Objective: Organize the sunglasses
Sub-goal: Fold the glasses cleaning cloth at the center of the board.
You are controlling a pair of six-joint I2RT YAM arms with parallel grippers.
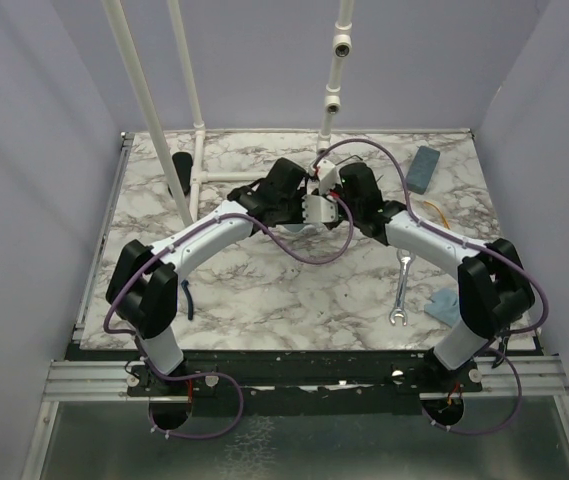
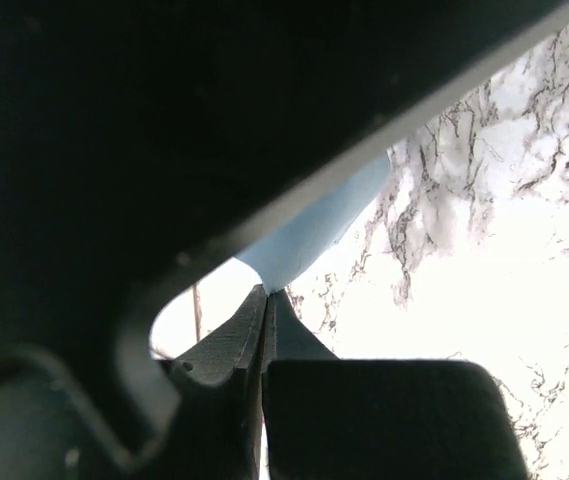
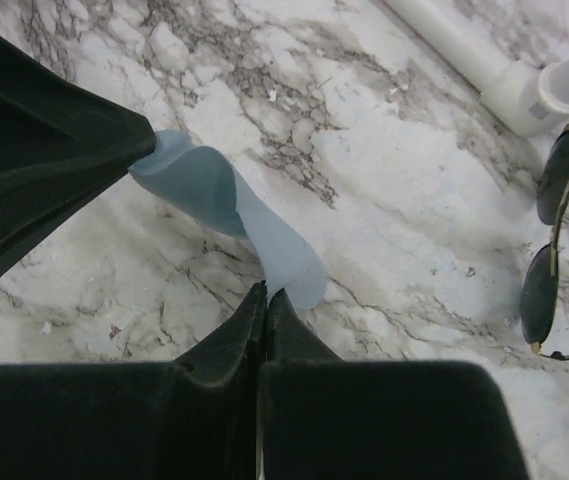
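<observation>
A pale blue cloth [image 3: 214, 195] is stretched, twisted, between my two grippers above the marble table. The right gripper [image 3: 266, 292] is shut on its near end, and the left gripper [image 2: 266, 291] is shut on the other end of the cloth [image 2: 314, 225]. In the top view both grippers meet at the table's far middle, the left gripper [image 1: 307, 203] beside the right gripper [image 1: 330, 190]. The wire-frame sunglasses [image 3: 552, 245] with dark lenses lie open on the table to the right of the cloth. A bit of the yellow-orange sunglasses [image 1: 434, 214] shows behind the right arm.
A blue-grey oblong case [image 1: 423, 169] lies at the far right, a black oval case [image 1: 181, 164] at the far left. A wrench [image 1: 402, 290] and a folded blue cloth [image 1: 445, 306] lie near the right arm. White pipes [image 1: 199, 150] stand at the back.
</observation>
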